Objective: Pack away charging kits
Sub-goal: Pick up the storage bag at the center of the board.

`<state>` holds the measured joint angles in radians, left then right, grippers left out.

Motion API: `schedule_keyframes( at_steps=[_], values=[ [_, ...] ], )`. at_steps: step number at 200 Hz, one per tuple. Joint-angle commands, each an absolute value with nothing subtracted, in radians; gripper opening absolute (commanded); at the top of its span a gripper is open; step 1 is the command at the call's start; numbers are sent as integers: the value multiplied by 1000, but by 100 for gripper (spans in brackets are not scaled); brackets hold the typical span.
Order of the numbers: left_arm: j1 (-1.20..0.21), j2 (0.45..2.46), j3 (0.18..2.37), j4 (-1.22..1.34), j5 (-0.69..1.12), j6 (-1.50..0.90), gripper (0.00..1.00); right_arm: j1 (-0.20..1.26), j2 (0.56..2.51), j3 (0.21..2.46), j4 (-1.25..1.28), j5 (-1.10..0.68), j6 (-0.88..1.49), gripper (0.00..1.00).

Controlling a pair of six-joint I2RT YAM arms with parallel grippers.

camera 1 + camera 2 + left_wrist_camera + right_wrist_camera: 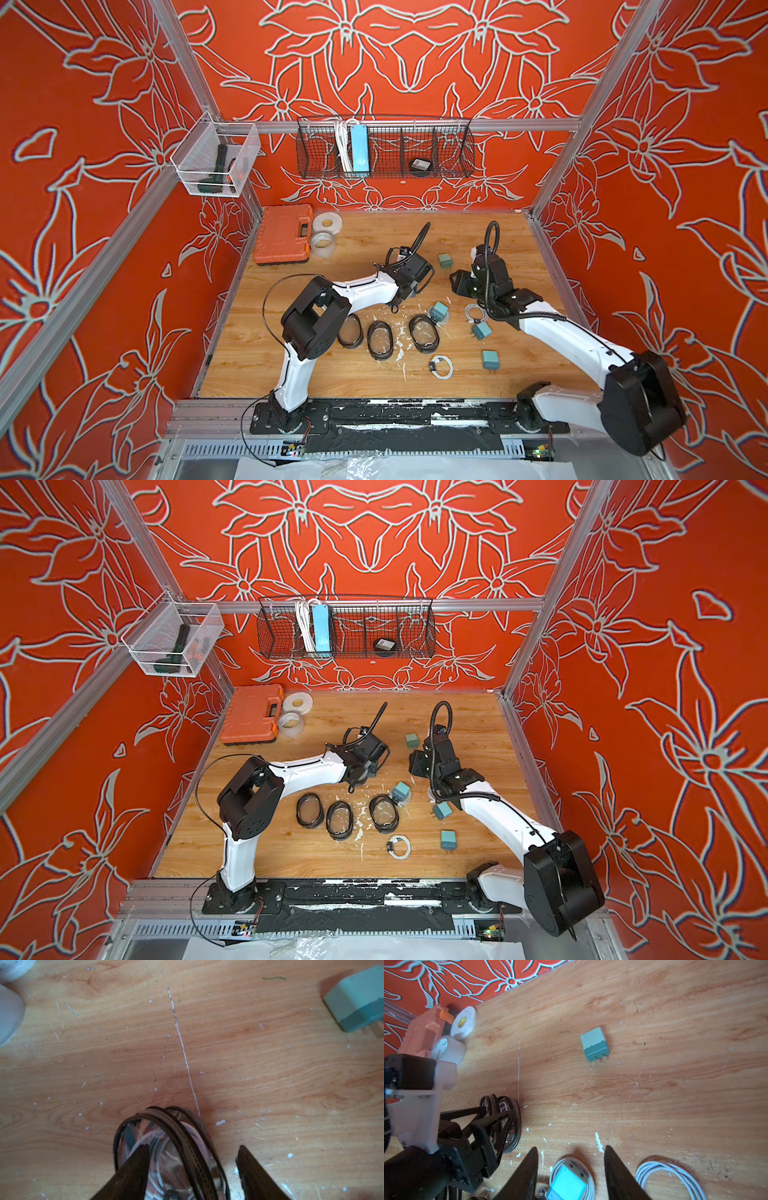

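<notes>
Obs: left gripper (193, 1148) sits low over mid-table, jaws straddling a clear case (170, 1126) that stands on edge with a white cable (149, 1138) inside. One finger lies against the clear wall and a gap shows at the other, so it is not clamped. Right gripper (571, 1147) hangs released over an adapter (568, 1182) sitting on its coil (589, 1176), with clearance on both sides. The remaining kit parts lie loose on the right half of the table (374, 386): far adapter (445, 261) alone toward the back, third adapter (482, 330) and fourth adapter (489, 359) nearer the front, bare coil (476, 313) just beside the right arm, front coil (441, 366) apart. Three flat cases (380, 338) lie in a row under the left arm. Judgement: the adapters look light, hard and smooth, so likely to skid or tip if caught on a corner. Pinch them across two flat sides, clear of the prongs. The coils look soft and springy; take them across the bundled strands, not a single loop. The case wall looks thin and flexible, and on edge it may roll, so hold it at the black rim. Room: open wood lies behind the far adapter. The two grippers work near each other. The right side rail runs near the right arm. Toolbox (284, 233) and tape rolls (327, 222) fill the back-left corner.
</notes>
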<state>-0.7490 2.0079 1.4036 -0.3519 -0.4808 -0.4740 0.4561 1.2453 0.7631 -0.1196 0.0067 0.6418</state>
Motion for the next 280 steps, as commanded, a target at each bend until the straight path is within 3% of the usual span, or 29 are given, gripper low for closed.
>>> schedule_keyframes(
  at_steps=[1,33,57,109,132,172,218,243,280],
  values=[
    [-760,2013,1422,-402,-532,-490,58,451,1254,750,-101,0,647,51],
    [-761,2016,1423,-400,-530,-490,40,451,1279,759,-98,-15,650,51],
    [-761,2022,1427,-412,-539,-500,47,451,1288,762,-95,-25,652,51],
    [-760,2045,1441,-441,-576,-504,47,451,1298,757,-88,-34,657,51],
    [-760,2057,1447,-444,-574,-506,34,451,1301,755,-86,-37,655,50],
    [-760,2039,1440,-420,-551,-502,1,452,1303,747,-75,-54,661,50],
    [-758,1959,1386,-360,-512,-502,0,460,1336,731,-11,-133,687,49],
    [-744,1888,1324,-315,-468,-515,0,507,1377,733,46,-173,699,40],
    [-692,1796,1216,-221,-362,-516,0,600,1453,747,164,-245,728,12]
  ],
)
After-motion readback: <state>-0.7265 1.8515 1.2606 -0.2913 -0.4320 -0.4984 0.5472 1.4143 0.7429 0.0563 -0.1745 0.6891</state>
